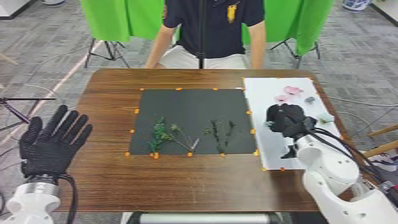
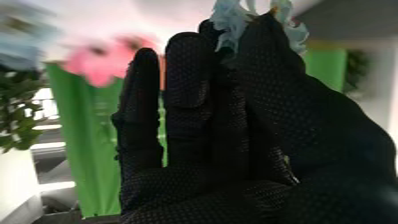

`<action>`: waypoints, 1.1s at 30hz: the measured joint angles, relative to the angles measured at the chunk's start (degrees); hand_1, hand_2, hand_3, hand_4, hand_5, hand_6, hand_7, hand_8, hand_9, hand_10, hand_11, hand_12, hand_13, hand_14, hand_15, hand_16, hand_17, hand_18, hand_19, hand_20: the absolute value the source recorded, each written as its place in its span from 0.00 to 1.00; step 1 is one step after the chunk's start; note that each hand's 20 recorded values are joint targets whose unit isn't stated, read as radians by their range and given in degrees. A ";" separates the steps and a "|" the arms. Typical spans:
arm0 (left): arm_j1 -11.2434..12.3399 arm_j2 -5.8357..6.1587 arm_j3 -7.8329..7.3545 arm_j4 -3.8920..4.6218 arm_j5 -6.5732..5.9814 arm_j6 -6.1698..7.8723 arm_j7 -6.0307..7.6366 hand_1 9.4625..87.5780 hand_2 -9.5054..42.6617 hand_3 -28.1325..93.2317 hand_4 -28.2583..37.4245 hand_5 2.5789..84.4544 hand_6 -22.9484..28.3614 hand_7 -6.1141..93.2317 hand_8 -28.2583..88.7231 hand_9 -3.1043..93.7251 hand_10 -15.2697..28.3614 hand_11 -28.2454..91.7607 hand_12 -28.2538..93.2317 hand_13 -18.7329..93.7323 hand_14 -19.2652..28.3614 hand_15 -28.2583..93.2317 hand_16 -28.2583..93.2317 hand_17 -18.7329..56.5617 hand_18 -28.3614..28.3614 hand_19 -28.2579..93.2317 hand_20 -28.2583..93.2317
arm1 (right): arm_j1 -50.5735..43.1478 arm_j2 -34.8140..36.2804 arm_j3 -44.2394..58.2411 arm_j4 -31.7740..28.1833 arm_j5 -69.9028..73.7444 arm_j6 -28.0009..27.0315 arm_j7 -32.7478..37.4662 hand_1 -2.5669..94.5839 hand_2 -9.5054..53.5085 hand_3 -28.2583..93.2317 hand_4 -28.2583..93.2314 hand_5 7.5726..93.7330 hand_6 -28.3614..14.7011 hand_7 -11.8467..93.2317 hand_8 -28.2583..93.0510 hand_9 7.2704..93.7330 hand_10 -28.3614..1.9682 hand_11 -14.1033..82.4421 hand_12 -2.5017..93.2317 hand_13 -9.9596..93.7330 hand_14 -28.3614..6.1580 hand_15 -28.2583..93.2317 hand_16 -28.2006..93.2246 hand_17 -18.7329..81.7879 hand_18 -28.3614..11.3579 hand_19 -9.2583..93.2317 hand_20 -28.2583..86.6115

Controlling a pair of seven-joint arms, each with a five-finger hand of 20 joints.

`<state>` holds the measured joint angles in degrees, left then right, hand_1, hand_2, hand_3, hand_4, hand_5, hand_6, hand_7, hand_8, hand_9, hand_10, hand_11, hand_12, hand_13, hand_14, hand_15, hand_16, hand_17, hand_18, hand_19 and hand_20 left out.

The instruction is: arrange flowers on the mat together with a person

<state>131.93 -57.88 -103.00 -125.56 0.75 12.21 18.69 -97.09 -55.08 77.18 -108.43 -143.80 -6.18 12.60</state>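
Flower [image 2: 233,24], pale blue, is pinched between the thumb and fingers of the right hand [image 1: 286,119], with 2 pink blossoms [image 1: 292,90] just beyond that hand, and, probably light, soft and easily creased, is best held gently by its base.

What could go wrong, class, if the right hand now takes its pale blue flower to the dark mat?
The pale blue flower, pinched at the tip of the right hand, may slip or crumple. A low sweep might brush the pink flowers nearby. Over the dark mat, the hand could nudge the green sprigs.
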 measured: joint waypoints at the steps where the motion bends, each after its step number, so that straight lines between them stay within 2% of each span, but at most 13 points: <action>1: 0.13 0.01 -0.03 -0.02 0.00 0.01 0.00 0.20 0.53 0.80 0.00 0.51 0.60 0.18 0.16 0.43 0.71 0.39 0.30 0.43 0.75 0.49 0.18 0.17 0.75 0.51 0.35 | 0.47 -0.01 -0.75 -1.01 1.24 -0.02 -0.01 0.64 0.00 0.78 0.00 0.58 0.72 0.51 0.21 0.78 0.74 0.28 0.46 0.68 0.77 0.62 0.65 0.49 0.32 0.76 0.56; 4: 0.67 0.15 -0.10 -0.07 0.00 0.04 -0.10 0.20 0.53 0.80 0.00 0.51 0.60 0.18 0.16 0.43 0.71 0.39 0.30 0.43 0.75 0.49 0.18 0.17 0.75 0.51 0.35 | 3.89 -0.40 -4.59 -2.96 5.89 -1.26 0.00 0.63 0.00 0.78 0.00 0.58 0.72 0.51 0.22 0.78 0.74 0.27 0.46 0.68 0.77 0.62 0.64 0.49 0.32 0.76 0.56; 8: 0.94 0.37 0.05 -0.04 0.00 0.09 -0.21 0.20 0.53 0.80 0.00 0.51 0.60 0.18 0.16 0.43 0.71 0.39 0.30 0.43 0.75 0.49 0.18 0.17 0.75 0.51 0.35 | 11.52 -2.35 -11.01 -3.03 11.62 -6.28 -0.64 0.63 0.00 0.78 0.00 0.58 0.71 0.50 0.22 0.77 0.74 0.27 0.46 0.68 0.76 0.62 0.64 0.49 0.32 0.76 0.57; 14: 0.49 0.74 0.80 0.14 -0.06 0.20 -0.15 0.20 0.53 0.80 0.00 0.51 0.60 0.18 0.16 0.43 0.71 0.39 0.30 0.43 0.75 0.50 0.18 0.17 0.75 0.51 0.35 | 22.91 -7.66 -21.02 2.16 6.95 -8.43 -5.20 0.62 0.00 0.79 0.00 0.58 0.70 0.47 0.21 0.76 0.72 0.26 0.46 0.67 0.74 0.62 0.63 0.48 0.31 0.76 0.56; 20: 0.10 1.17 1.32 0.20 -0.13 0.49 0.01 0.20 0.53 0.80 0.00 0.51 0.60 0.18 0.16 0.43 0.71 0.39 0.30 0.43 0.75 0.50 0.18 0.17 0.75 0.51 0.35 | 29.37 -13.45 -27.73 5.96 3.90 -10.77 -5.39 0.61 0.00 0.79 0.00 0.58 0.68 0.46 0.20 0.75 0.70 0.27 0.44 0.67 0.73 0.63 0.63 0.49 0.30 0.77 0.56; 23: -0.39 1.48 1.70 0.59 -0.14 0.54 0.03 0.20 0.53 0.80 0.00 0.51 0.60 0.18 0.16 0.43 0.71 0.39 0.30 0.43 0.75 0.50 0.18 0.18 0.75 0.51 0.35 | 31.57 -15.21 -31.72 6.95 4.99 -10.73 -5.24 0.59 0.00 0.82 0.00 0.58 0.68 0.44 0.17 0.72 0.67 0.32 0.40 0.67 0.71 0.63 0.61 0.49 0.30 0.77 0.55; 26: -1.20 1.88 2.12 1.28 0.07 0.48 -0.10 0.20 0.53 0.80 0.00 0.51 0.60 0.18 0.16 0.43 0.71 0.39 0.30 0.43 0.75 0.49 0.18 0.18 0.75 0.50 0.34 | 33.48 -16.22 -36.60 8.59 6.19 -8.80 -4.74 0.58 0.00 0.83 0.00 0.58 0.68 0.44 0.14 0.71 0.65 0.35 0.36 0.67 0.70 0.63 0.60 0.49 0.29 0.77 0.54; 28: -1.64 2.17 2.27 1.59 0.24 0.41 -0.20 0.20 0.53 0.80 0.00 0.51 0.60 0.18 0.16 0.43 0.71 0.39 0.30 0.43 0.75 0.49 0.18 0.18 0.75 0.50 0.34 | 34.67 -16.72 -40.26 10.64 6.80 -4.69 -3.81 0.58 0.00 0.83 0.00 0.58 0.68 0.44 0.13 0.71 0.64 0.35 0.35 0.67 0.70 0.63 0.60 0.49 0.29 0.77 0.53; 31: -1.85 2.68 2.33 1.71 0.40 0.36 -0.16 0.20 0.53 0.80 0.00 0.51 0.60 0.18 0.16 0.43 0.70 0.39 0.30 0.42 0.74 0.49 0.18 0.18 0.75 0.50 0.34 | 36.03 -17.68 -44.96 13.83 8.95 2.14 0.11 0.58 0.00 0.83 0.00 0.58 0.67 0.44 0.12 0.70 0.63 0.36 0.35 0.66 0.68 0.63 0.59 0.49 0.29 0.77 0.53; 33: -1.77 3.09 2.35 1.63 0.41 0.36 0.08 0.20 0.53 0.80 0.00 0.51 0.60 0.18 0.16 0.43 0.70 0.39 0.30 0.42 0.74 0.49 0.18 0.18 0.75 0.50 0.34 | 36.55 -18.19 -46.91 14.45 11.07 3.34 3.69 0.58 0.00 0.83 0.00 0.58 0.67 0.44 0.11 0.70 0.62 0.36 0.34 0.66 0.68 0.64 0.59 0.49 0.28 0.78 0.53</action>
<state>130.17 -54.79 -100.65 -123.92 1.16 12.56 18.77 -60.54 -73.27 30.26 -93.98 -132.73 -2.84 16.29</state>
